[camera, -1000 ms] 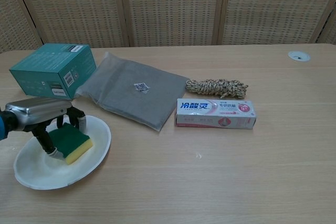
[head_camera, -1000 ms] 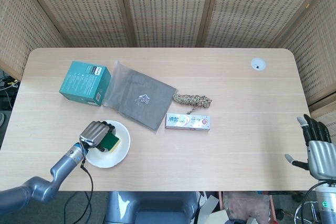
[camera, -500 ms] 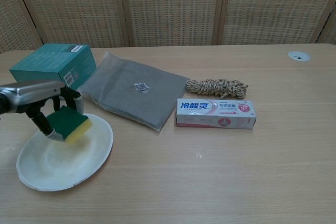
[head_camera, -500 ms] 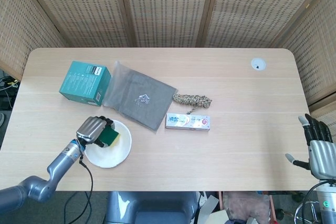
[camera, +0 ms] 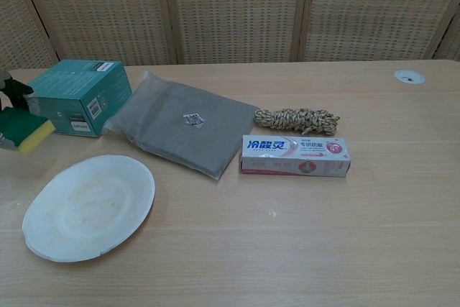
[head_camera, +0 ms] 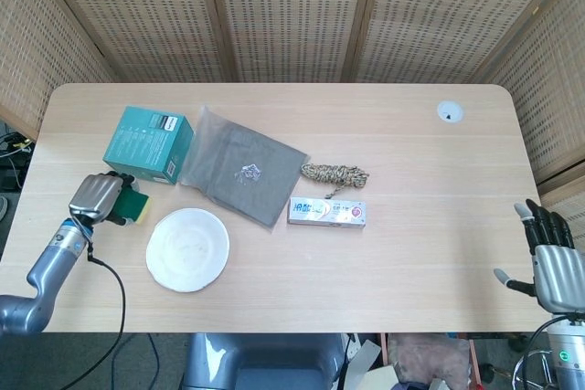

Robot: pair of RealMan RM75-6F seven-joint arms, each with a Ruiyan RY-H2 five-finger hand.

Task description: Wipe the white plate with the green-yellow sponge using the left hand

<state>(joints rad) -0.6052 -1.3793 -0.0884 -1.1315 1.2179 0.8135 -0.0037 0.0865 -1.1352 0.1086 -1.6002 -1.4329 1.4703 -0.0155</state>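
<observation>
So I've pulled my left hand off the white plate and over to the left since a moment ago, with the green-yellow sponge still gripped in my fingers. It's now just in front of the teal box, clear of the plate, which sits bare on the table near the grey pouch. My right hand hangs off the table's right edge, fingers apart, holding nothing.
</observation>
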